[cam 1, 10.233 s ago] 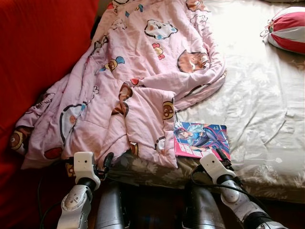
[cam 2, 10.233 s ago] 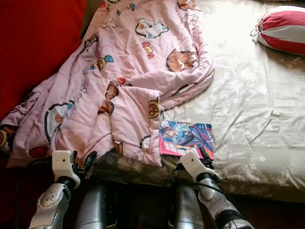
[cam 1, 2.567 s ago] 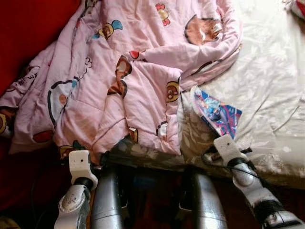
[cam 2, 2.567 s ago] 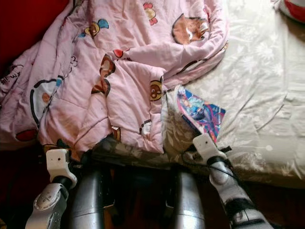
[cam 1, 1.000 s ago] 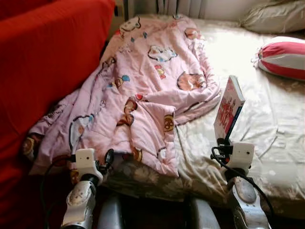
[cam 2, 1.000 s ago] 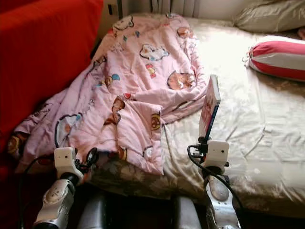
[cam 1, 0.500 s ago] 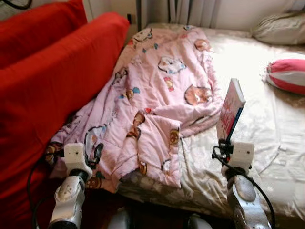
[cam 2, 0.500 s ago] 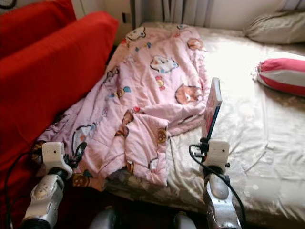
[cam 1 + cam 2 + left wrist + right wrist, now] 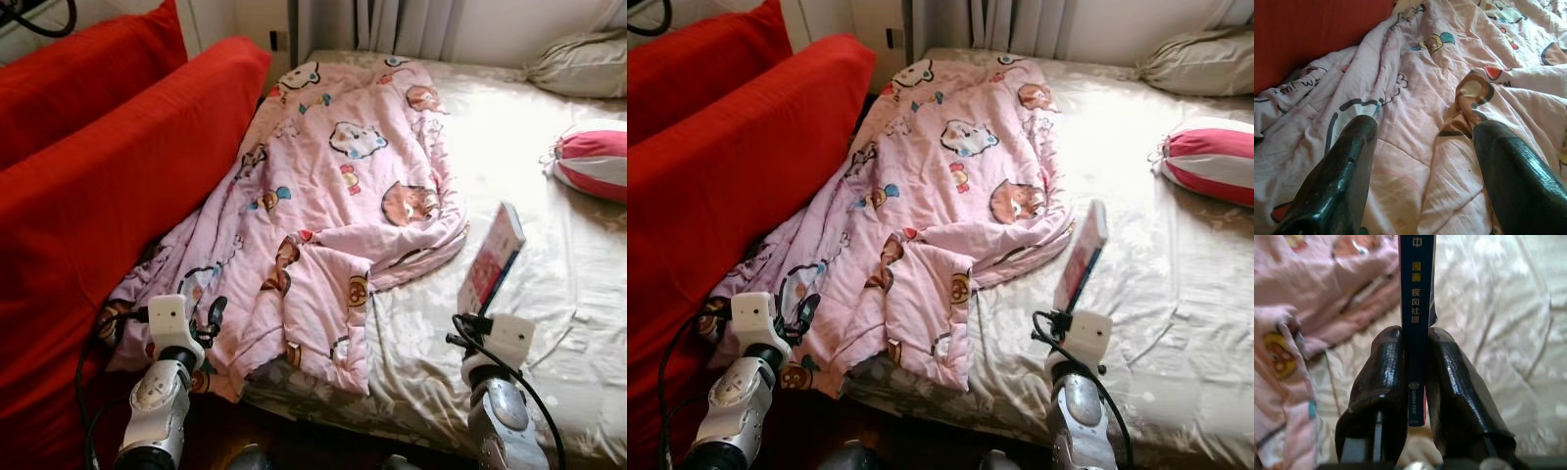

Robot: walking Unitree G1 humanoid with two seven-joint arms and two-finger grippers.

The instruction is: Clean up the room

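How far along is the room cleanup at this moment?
Done: the book is off the bed, clamped upright in the right gripper. In hand: carrying it. Left: the rumpled pink blanket remains unfolded; the left gripper hovers open over it.

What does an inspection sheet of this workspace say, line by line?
Surface: bed with pale floral sheet, sunlit.
Job's things: book held upright above the bed; pink quilt crumpled, hanging over the bed's edge.
Clutter: striped cushion and pillow at the far side.
Grippers: right claw shut on the book's spine; left claw open over the quilt.
Cables: black leads at both wrists; one cable above the sofa.
Surroundings: red sofa beside the bed; curtain behind.
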